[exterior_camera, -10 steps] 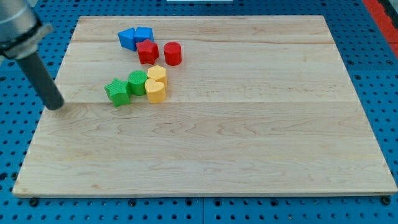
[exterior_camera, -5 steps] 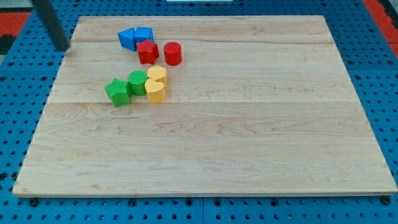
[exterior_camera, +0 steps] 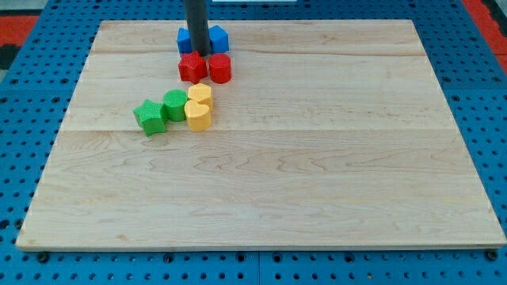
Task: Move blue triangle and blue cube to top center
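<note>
My tip (exterior_camera: 200,53) sits between two blue blocks (exterior_camera: 184,39) (exterior_camera: 219,38), shapes unclear, just above red blocks (exterior_camera: 191,66). No fingers on this rod.

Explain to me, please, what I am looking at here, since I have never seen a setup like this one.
This is a single camera view of a wooden board lying on a blue perforated table. The dark rod coming down from the view's top is the end of a robot arm; it has no fingers and holds nothing, it only pushes. My tip sits near the board's top, between two blue blocks, one on its left and one on its right, both partly hidden so their shapes are unclear. Just below the tip are a red star-like block and a red cylinder. Further down sit a green star, a green block and two yellow blocks.
</note>
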Robot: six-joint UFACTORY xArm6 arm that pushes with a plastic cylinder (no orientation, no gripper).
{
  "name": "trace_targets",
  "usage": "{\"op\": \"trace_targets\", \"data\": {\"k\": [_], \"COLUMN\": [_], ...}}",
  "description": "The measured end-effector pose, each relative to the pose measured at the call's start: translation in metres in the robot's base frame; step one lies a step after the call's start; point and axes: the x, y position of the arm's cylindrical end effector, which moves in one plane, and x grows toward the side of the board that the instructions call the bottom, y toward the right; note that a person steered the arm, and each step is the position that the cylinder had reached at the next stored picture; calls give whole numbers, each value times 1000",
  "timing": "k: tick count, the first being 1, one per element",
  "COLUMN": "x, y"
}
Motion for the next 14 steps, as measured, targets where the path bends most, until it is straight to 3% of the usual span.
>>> {"op": "trace_targets", "data": {"k": [1,2,3,4,7,8,9,10,11,14], "x": [2,-19,-39,-32,-46,-53,-46,-17,14,-10], "y": [-70,-89,-30,35,17,52,48,-8,13,84]}}
